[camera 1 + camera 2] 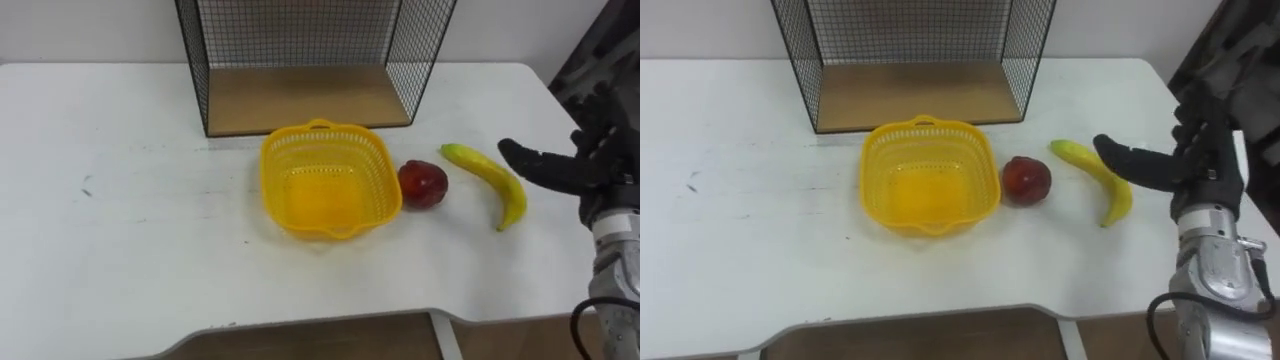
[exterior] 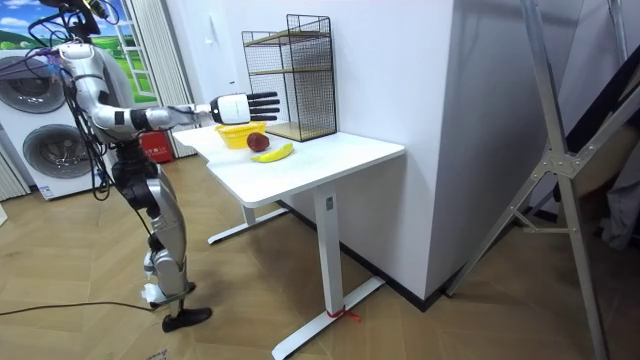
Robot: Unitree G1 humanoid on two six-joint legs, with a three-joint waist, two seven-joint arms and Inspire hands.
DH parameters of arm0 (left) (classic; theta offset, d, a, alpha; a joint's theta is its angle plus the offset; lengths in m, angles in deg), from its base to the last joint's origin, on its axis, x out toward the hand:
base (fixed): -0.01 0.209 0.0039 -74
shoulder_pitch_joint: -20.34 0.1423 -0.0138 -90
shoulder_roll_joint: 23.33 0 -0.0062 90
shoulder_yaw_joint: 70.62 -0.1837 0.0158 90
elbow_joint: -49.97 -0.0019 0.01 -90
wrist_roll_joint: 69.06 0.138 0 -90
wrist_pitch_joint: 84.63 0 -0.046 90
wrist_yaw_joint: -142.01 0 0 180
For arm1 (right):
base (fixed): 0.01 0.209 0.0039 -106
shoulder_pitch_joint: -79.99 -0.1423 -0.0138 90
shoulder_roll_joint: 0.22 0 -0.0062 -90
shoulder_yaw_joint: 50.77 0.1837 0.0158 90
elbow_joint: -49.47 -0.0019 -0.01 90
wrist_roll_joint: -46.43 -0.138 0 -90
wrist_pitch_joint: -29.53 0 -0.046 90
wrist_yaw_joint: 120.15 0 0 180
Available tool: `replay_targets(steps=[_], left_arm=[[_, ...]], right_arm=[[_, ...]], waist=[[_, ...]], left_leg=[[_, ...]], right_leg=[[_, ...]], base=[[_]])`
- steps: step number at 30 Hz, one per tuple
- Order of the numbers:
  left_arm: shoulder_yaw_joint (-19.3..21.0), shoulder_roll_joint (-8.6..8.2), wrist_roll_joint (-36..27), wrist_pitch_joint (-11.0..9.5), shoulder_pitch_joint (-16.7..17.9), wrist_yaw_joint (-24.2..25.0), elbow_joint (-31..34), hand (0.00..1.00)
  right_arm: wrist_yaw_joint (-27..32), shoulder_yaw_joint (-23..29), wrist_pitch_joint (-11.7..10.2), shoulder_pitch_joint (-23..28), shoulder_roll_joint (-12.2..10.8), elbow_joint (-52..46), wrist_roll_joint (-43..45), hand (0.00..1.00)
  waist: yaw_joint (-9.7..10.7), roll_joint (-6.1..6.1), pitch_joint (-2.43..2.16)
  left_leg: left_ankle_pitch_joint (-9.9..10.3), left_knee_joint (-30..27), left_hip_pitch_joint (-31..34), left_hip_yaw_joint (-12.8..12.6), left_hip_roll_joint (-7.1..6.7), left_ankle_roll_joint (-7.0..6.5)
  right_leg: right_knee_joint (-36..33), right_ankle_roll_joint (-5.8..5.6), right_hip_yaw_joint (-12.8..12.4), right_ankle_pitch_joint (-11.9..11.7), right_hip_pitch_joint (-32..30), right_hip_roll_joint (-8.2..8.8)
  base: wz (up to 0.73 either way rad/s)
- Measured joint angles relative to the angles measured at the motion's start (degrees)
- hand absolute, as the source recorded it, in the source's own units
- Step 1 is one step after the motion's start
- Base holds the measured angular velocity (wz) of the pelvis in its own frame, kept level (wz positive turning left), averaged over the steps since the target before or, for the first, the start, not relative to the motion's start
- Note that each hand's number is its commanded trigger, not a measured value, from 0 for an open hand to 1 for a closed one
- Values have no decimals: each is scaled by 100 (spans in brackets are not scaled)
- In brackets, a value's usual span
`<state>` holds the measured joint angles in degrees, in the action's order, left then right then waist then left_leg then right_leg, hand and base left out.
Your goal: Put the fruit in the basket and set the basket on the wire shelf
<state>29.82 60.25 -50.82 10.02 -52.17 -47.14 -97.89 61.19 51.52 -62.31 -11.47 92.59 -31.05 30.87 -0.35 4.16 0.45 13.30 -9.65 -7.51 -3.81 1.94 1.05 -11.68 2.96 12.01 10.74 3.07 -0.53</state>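
Note:
An empty yellow plastic basket (image 1: 325, 180) (image 1: 927, 178) (image 2: 236, 134) sits on the white table (image 1: 120, 230), just in front of the black wire shelf (image 1: 300, 60) (image 1: 910, 55) (image 2: 292, 75). A red apple (image 1: 423, 184) (image 1: 1026, 179) (image 2: 259, 142) lies right beside the basket's right rim. Further right lies a yellow banana (image 1: 490, 180) (image 1: 1093, 176) (image 2: 274, 153). My right hand (image 1: 575, 165) (image 1: 1185, 165) (image 2: 245, 106) hovers open above the table just right of the banana, thumb stretched toward it, holding nothing.
The wire shelf has a wooden bottom board (image 1: 305, 100) at table level and stands against the wall. The table's front edge (image 1: 300, 322) runs well below the basket. In the room view washing machines (image 2: 45, 130) stand behind me.

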Motion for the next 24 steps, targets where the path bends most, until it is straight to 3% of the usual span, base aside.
replay_targets(steps=[9, 24], left_arm=[[-82, 53, -1, -100, -79, 4, -6, 0], [-244, 74, 27, -100, -97, 25, 3, 0]], right_arm=[[-507, -216, 1, -28, -1, 163, 434, 0], [-867, -483, 1, -28, -1, 156, 646, 0]], waist=[[-6, 95, 0], [-118, 119, -23]], left_leg=[[0, 9, 12, 68, 6, 0], [0, 0, -13, 67, 1, 0]], right_leg=[[7, 4, 72, -4, 34, 2], [29, 3, 66, -5, 79, 2]], base=[[2], [0]])
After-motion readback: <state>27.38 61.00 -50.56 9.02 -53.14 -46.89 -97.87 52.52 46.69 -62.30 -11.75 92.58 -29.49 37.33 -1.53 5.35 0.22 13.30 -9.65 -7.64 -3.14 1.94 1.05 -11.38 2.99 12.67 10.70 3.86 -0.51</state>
